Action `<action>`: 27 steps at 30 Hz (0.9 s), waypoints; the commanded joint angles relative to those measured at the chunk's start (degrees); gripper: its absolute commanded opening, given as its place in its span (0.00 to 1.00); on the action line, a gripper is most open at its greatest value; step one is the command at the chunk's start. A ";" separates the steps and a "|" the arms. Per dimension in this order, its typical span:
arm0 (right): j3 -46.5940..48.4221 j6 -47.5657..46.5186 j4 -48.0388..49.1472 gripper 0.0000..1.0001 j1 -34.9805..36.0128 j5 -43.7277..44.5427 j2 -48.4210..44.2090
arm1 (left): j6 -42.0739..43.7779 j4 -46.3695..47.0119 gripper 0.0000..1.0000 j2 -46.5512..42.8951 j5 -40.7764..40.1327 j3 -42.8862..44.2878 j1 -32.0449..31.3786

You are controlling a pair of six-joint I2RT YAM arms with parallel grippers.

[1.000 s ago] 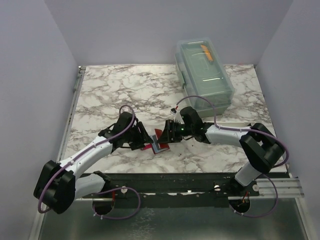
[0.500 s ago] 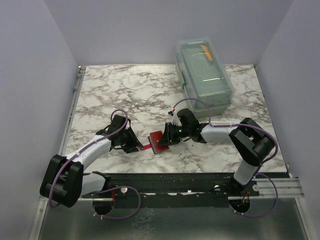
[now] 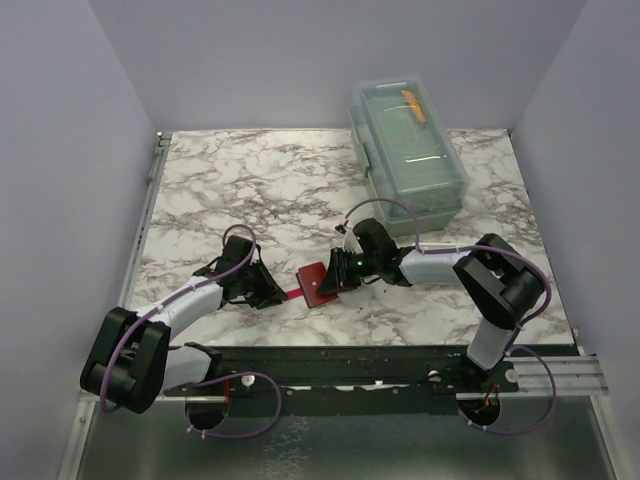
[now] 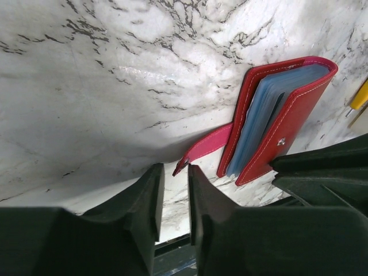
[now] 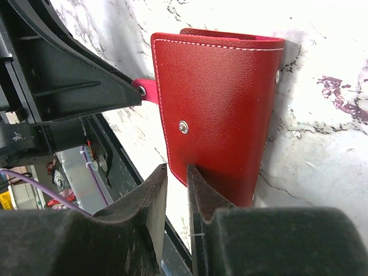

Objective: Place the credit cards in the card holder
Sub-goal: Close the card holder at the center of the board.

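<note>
The red card holder lies flat on the marble table, folded over. In the left wrist view the card holder shows blue card edges between its covers, and its pink strap points at my left gripper. That gripper is slightly open and empty, with the strap tip just at its fingertips. My right gripper is slightly open. In the right wrist view it sits at the near edge of the card holder, one finger resting on the cover. No loose cards show.
A clear plastic box with a lid stands at the back right of the table. The black rail at the table's front edge lies close below both grippers. The left gripper's body sits near the holder's strap side.
A second ago the holder was raised and partly open between the grippers. It now lies flat and folded. The left arm has drawn back to the left; the right gripper shifted slightly down.
</note>
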 commanded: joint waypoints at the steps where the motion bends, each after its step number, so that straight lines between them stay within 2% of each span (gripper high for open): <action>1: 0.23 -1.15 1.07 0.23 0.42 -1.11 1.56 | 0.57 2.86 0.25 0.48 1.09 -0.28 0.31; 9: 0.43 -1.28 1.04 0.19 0.38 -1.33 2.32 | 2.32 3.17 0.16 -0.99 0.25 0.38 0.32; 14: 1.29 -2.44 -0.82 0.17 0.35 0.07 2.03 | 4.45 3.33 0.00 0.07 1.67 1.22 0.27; 22: 5.19 -7.30 -10.60 0.19 0.39 7.14 -1.15 | 7.46 3.35 0.00 -0.82 4.54 3.38 0.14; 27: 7.99 -10.14 -13.54 0.22 0.38 9.27 0.98 | 8.74 3.35 0.00 -0.92 6.60 5.17 -0.04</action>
